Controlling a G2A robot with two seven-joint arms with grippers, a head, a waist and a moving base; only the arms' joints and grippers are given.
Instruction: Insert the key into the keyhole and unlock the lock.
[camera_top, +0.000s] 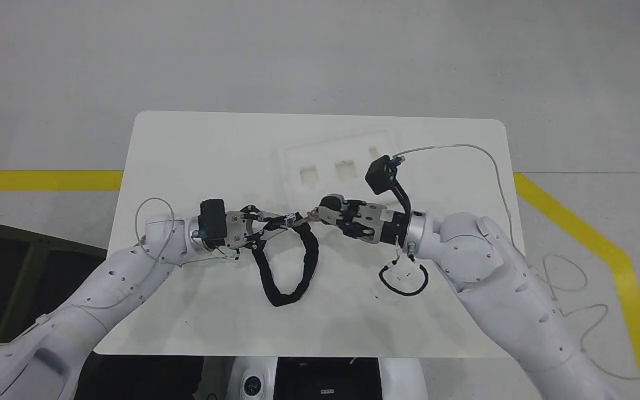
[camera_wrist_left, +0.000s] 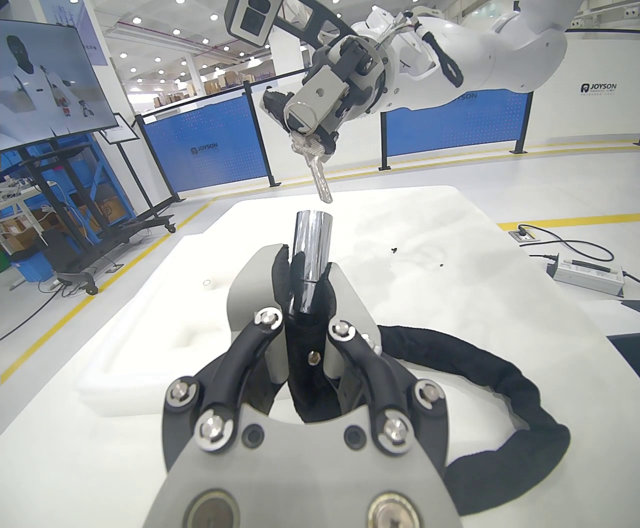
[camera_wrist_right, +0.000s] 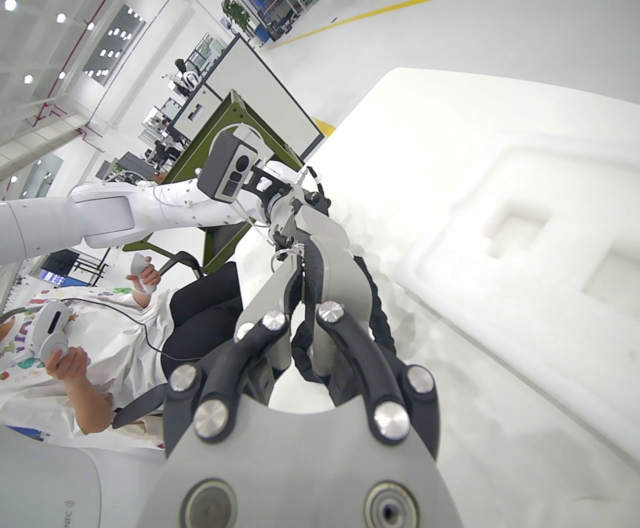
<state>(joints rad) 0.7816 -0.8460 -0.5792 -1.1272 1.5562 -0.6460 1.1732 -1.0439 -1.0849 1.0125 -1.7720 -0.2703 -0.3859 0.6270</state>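
My left gripper (camera_wrist_left: 306, 270) is shut on a chrome lock cylinder (camera_wrist_left: 311, 250), whose free end points away from the wrist. A black fabric-covered chain (camera_wrist_left: 500, 380) hangs from the lock and loops in the air above the table (camera_top: 200, 140). My right gripper (camera_wrist_left: 312, 120) is shut on a silver key (camera_wrist_left: 318, 175). The key's tip hovers just off the cylinder's end face, slightly tilted and not inside it. From above, the left gripper (camera_top: 262, 222) and right gripper (camera_top: 325, 210) face each other over the table's middle, with the chain (camera_top: 290, 270) drooping below. The right gripper (camera_wrist_right: 300, 260) leaves the key's blade showing.
A white foam tray (camera_top: 340, 165) with square recesses lies on the far side of the table, behind the grippers. A small black cable loop (camera_top: 403, 280) hangs under the right forearm. Bare table surface lies to the left and right of the arms.
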